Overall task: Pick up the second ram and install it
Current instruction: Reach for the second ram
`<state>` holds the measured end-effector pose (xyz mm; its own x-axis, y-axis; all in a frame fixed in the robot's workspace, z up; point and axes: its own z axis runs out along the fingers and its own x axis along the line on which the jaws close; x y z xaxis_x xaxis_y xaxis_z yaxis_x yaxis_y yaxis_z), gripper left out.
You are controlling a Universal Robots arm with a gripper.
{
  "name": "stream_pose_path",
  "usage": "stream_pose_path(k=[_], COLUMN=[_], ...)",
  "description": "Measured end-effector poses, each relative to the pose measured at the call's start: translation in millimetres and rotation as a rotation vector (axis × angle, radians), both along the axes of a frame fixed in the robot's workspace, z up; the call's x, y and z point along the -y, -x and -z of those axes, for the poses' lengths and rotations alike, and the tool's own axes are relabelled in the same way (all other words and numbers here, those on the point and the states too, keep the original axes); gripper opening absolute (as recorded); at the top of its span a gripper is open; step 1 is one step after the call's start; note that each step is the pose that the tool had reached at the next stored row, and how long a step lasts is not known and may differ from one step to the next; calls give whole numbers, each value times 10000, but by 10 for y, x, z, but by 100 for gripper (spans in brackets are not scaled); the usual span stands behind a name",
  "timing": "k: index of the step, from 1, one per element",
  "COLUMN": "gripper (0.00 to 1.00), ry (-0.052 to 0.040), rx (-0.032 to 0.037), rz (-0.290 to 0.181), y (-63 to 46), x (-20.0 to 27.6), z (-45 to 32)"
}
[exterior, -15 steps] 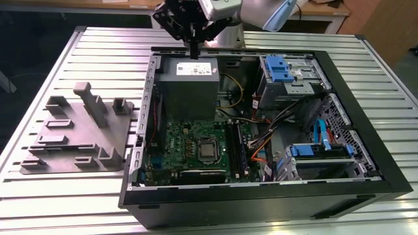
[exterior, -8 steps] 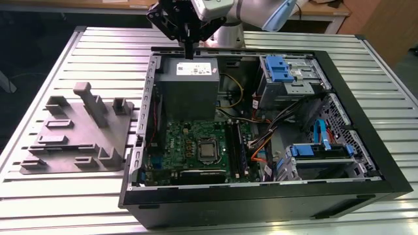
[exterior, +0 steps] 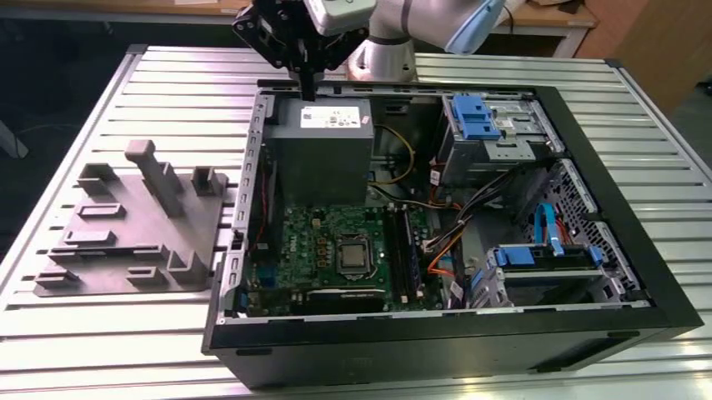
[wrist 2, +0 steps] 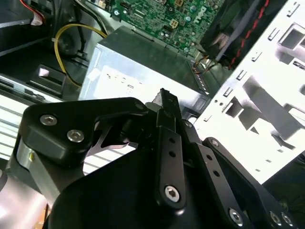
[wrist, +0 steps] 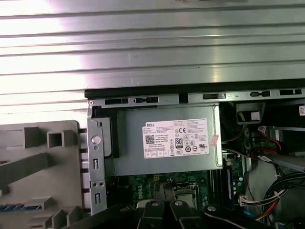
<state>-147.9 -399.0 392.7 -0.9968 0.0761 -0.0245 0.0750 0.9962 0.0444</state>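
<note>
An open black computer case (exterior: 445, 346) lies on the ribbed metal tabletop (exterior: 534, 71). Inside, a grey power-supply box (exterior: 323, 154) sits just beside a green circuit board (exterior: 317, 242) with its processor socket (exterior: 353, 255). Blue drive brackets (exterior: 473, 117) stand toward the exterior view's right. A grey moulded fixture tray (exterior: 122, 242) rests just beside the case, on the exterior view's left.

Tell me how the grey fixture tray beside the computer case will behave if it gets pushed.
Probably stiff: the fixture tray looks like one thick moulded block. It is unlikely to tip, since its base is broad and flat under the tall post. It may slide unevenly, because the table beneath is grooved slats.
</note>
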Motion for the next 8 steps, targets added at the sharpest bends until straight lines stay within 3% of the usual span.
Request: stream_pose_path(k=[8], gripper=[10], ry=[0], rx=[0], rz=[0], y=[171], x=[1], z=[4])
